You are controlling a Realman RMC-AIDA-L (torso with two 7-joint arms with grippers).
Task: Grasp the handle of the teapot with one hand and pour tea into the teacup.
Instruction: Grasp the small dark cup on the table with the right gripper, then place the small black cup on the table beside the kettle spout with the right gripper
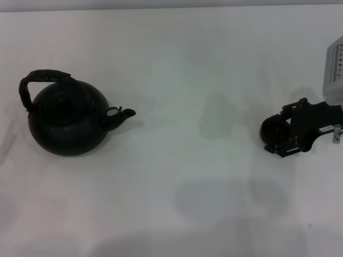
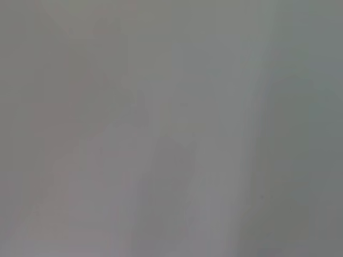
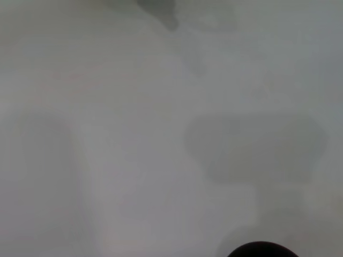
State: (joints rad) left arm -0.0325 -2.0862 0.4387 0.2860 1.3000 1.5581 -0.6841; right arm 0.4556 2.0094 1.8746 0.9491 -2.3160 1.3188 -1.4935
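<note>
The teapot is a large round black pot standing upright at the left of the white table in the head view. Its stubby spout points right. The rough dark handle arches over the knobbed lid, with nothing holding it. The teacup, small, round and black, is at the far right. My right gripper reaches in from the right edge and holds the cup, well above the table. A dark round edge at the rim of the right wrist view may be the cup. My left gripper is out of view.
The white table stretches between teapot and teacup, with soft shadows on it. The white casing of my right arm shows at the right edge. The left wrist view shows only plain pale surface.
</note>
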